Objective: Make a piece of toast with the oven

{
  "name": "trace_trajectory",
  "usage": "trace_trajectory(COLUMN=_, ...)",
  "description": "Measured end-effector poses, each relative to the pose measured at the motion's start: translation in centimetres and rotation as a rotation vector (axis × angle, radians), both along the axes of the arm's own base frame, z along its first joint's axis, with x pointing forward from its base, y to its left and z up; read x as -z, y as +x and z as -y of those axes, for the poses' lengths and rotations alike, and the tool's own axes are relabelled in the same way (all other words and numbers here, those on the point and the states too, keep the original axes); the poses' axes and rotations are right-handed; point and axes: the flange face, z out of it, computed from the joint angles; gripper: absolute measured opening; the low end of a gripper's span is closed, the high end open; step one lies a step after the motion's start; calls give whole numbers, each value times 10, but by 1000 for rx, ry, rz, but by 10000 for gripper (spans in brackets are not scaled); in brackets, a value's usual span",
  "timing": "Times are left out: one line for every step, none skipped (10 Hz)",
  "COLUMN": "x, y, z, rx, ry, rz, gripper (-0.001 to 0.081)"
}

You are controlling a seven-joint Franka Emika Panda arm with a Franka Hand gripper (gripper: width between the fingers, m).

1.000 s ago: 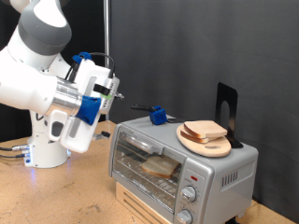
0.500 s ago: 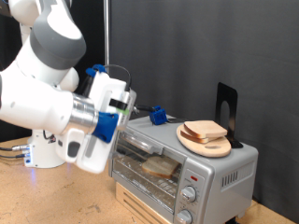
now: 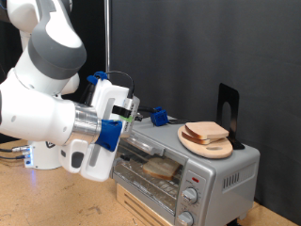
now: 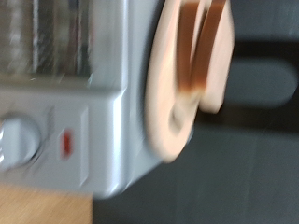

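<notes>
Black curtain behind, gripper point(image 3: 132, 111) beside the oven point(image 3: 183, 160); jaws open. Beyond them, the piece of toast point(image 3: 206, 131) looks light, rigid, smooth; best pinched by the crust.

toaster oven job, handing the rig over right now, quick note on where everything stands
Gripper: at the oven's upper front, toward the exterior view's left; nothing visibly held.
Oven: door looks shut, a bread slice lies inside behind the glass; red light above the knobs.
Wooden plate on the oven's roof carries two more pieces of toast, stacked.
Done: bread is in the oven.
Left: cannot tell whether the knobs have been set.
</notes>
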Motion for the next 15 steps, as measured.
trace_trajectory(x=11, y=12, z=-3, rx=67, ry=-26, rz=-12, gripper=808)
trace_trajectory(x=22, y=23, z=-8, rx=116, ry=-56, rz=-33, gripper=808)
trace_trajectory(x=32, y=33, z=-13, rx=138, ry=-74, rz=-51, gripper=808)
trace_trajectory(x=41, y=42, z=-16, rx=121, ry=-89, rz=-55, gripper=808)
trace_trajectory(x=53, y=51, z=-18, rx=75, ry=-107, rz=-52, gripper=808)
trace_trajectory(x=65, y=59, z=-19, rx=27, ry=-114, rz=-44, gripper=808)
trace_trajectory(x=79, y=66, z=-16, rx=9, ry=-113, rz=-46, gripper=808)
trace_trajectory(x=93, y=73, z=-12, rx=11, ry=-114, rz=-37, gripper=808)
trace_trajectory(x=108, y=78, z=-7, rx=26, ry=-120, rz=-29, gripper=808)
trace_trajectory(x=121, y=84, z=-1, rx=43, ry=-128, rz=-24, gripper=808)
trace_trajectory(x=134, y=89, z=4, rx=51, ry=-132, rz=-16, gripper=808)
trace_trajectory(x=147, y=94, z=9, rx=59, ry=-135, rz=-10, gripper=808)
trace_trajectory(x=160, y=99, z=15, rx=94, ry=-143, rz=0, gripper=808)
trace_trajectory(x=167, y=105, z=17, rx=118, ry=-140, rz=20, gripper=808)
trace_trajectory(x=167, y=104, z=16, rx=104, ry=-132, rz=13, gripper=808)
